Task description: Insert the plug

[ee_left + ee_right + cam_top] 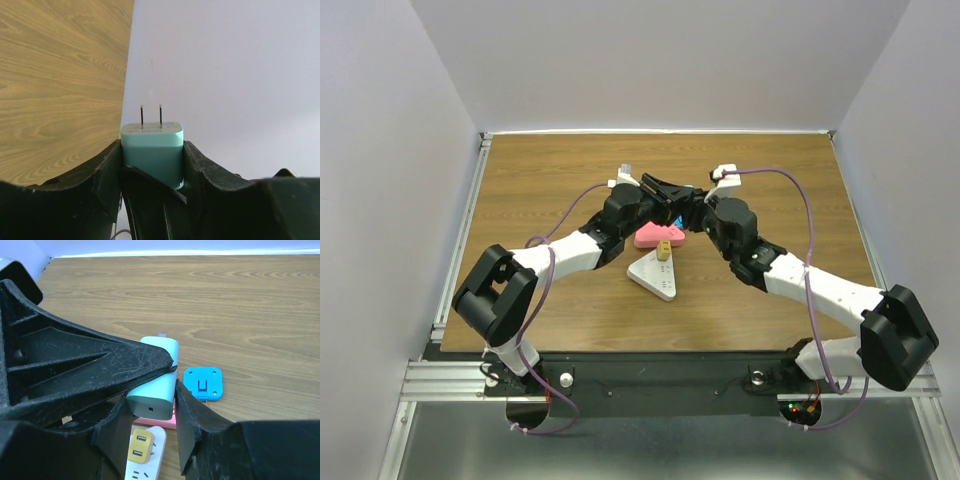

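A light teal plug (152, 136) with two metal prongs is held up in the air above the table's middle. My left gripper (152, 147) is shut on its sides, prongs pointing away from the wrist. My right gripper (150, 392) has a finger on each side of the same plug (156, 382), touching it. A left finger (100, 367) lies across the plug's top in the right wrist view. The white power strip (655, 274) lies below with a yellow plug (663, 250) in it. In the top view the two grippers (682, 200) meet and hide the teal plug.
A pink block (650, 237) lies against the strip's far end, and also shows in the right wrist view (156, 421). A blue square plate (202, 384) lies on the wood to its right. White walls stand round the table.
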Controlling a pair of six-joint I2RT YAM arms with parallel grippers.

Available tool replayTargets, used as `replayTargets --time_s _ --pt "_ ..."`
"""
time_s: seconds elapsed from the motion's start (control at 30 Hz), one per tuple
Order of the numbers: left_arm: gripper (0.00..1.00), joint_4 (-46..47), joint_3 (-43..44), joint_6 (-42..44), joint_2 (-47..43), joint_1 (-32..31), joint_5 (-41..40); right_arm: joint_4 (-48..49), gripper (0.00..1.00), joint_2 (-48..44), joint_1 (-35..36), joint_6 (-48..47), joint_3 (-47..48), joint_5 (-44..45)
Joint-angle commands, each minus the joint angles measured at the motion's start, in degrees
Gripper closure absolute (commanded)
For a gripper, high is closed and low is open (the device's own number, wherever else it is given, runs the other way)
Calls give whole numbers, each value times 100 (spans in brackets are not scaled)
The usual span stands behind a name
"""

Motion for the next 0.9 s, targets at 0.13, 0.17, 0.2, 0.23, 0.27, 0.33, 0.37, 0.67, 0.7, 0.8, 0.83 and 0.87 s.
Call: replayTargets --time_s 0.13,0.17,0.2,0.23,0.27,0.33,0.37,0.67,0.7,0.8,0.83,0.87 --pt "43 494 -193 446 -384 -133 345 -81 100 223 -77 -38 605 1097" --pt "27 486 -272 507 -428 -133 301 -81 99 223 -77 -65 623 1106" --pt "22 485 -290 543 -489 -116 249 -81 100 223 -68 -126 640 1115" --pt "12 494 -299 613 -525 -107 152 -124 100 214 -77 -144 658 1115" --pt "8 459 -290 726 -569 -98 90 -151 100 214 -85 -153 667 1124" --pt "1 433 -316 903 -683 -89 -59 -204 100 196 -77 -144 676 1132" --pt "1 424 -377 921 -727 -80 -103 -230 100 179 -85 -144 676 1150" --pt "1 -41 -1053 2114 -1746 367 -929 -2140 100 -120 -261 -144 1289 -34" --pt "1 -111 -1107 2412 -1895 411 -1008 -2494 100 -129 -313 -127 1439 -271" --pt "3 -998 -1134 3797 -2387 421 -1438 -4046 100 -15 -455 40 2227 -1466" --pt "4 -1452 -1195 3978 -2597 412 -1718 -4454 100 64 -463 32 2492 -1930" --pt "6 -1544 -1465 4206 -2704 403 -1808 -5189 100 291 -455 40 2695 -2091"
